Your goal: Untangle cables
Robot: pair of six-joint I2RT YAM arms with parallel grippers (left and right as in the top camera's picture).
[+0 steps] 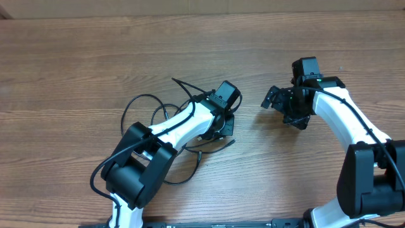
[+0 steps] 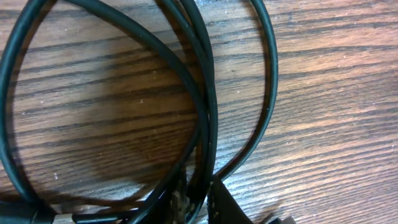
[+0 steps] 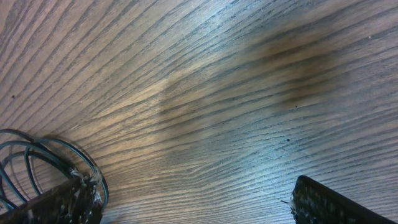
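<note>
Under L claw [image 1: 220,126], cables [image 2: 209,99] betw narrow jaws; R claw [image 1: 280,109] wide, well apart.

Smooth, glossy cables [image 2: 205,81] lie on grained wooden table [image 2: 336,93].

Long white-and-black left arm [image 1: 180,125] reaching forward and right from base, wrist tipped down. Black two-finger left gripper [image 1: 219,128] low, jaws drawn close, thin black cables [image 2: 208,112] between them. White-and-black right arm [image 1: 345,117] hooked inward, wrist turned left. Black right gripper [image 1: 281,109] gaping wide, textured fingers [image 3: 59,202] far apart
</note>
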